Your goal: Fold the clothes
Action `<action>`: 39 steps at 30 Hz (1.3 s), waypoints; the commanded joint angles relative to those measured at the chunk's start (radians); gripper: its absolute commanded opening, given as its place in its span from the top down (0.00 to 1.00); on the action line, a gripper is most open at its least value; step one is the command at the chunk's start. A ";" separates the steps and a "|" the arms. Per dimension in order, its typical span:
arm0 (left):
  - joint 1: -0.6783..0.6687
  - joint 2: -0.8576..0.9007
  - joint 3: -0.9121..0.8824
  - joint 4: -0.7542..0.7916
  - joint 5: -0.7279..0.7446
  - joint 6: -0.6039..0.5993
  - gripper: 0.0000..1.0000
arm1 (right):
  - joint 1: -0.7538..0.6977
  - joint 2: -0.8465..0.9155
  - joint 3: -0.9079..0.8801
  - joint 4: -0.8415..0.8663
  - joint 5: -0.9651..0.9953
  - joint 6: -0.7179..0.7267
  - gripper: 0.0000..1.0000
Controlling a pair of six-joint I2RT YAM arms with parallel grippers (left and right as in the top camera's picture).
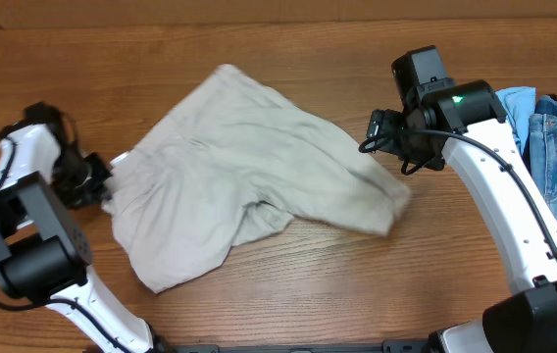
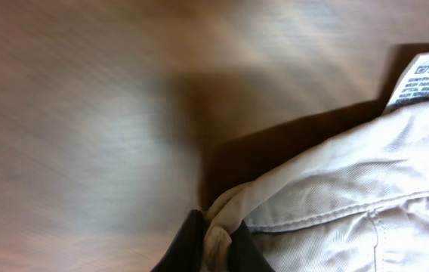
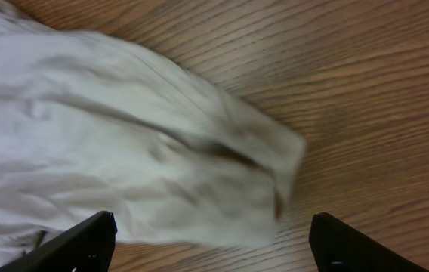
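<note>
The pale beige shorts [image 1: 249, 167] lie wrinkled and partly bunched across the middle of the wooden table. My left gripper [image 1: 102, 181] is shut on the shorts' left edge; in the left wrist view the black fingers [image 2: 218, 238] pinch a fold of the beige fabric [image 2: 350, 196], with a white care label [image 2: 426, 79] above. My right gripper [image 1: 381, 132] is open and empty, just off the shorts' right end; in the right wrist view its fingers [image 3: 211, 238] stand wide apart above the blurred fabric [image 3: 124, 151].
A pile of blue denim clothes [image 1: 553, 137] lies at the right edge of the table, behind the right arm. Bare wood [image 1: 357, 284] shows in front of the shorts.
</note>
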State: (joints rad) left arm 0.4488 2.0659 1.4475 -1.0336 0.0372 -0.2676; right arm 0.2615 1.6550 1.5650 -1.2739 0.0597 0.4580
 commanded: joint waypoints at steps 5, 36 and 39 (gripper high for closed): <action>0.001 -0.043 -0.010 -0.014 -0.001 0.032 0.96 | -0.019 0.181 -0.061 0.078 -0.035 -0.063 0.11; -0.016 -0.045 -0.010 -0.038 -0.047 0.089 0.94 | -0.175 0.360 -0.119 0.274 -0.253 -0.091 0.96; -0.015 -0.045 -0.010 -0.036 -0.063 0.088 0.96 | -0.212 0.328 -0.058 0.275 -0.238 -0.130 0.96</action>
State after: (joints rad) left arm 0.4381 2.0571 1.4460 -1.0660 0.0086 -0.1989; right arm 0.0864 2.0392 1.4303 -1.0065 -0.1818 0.3725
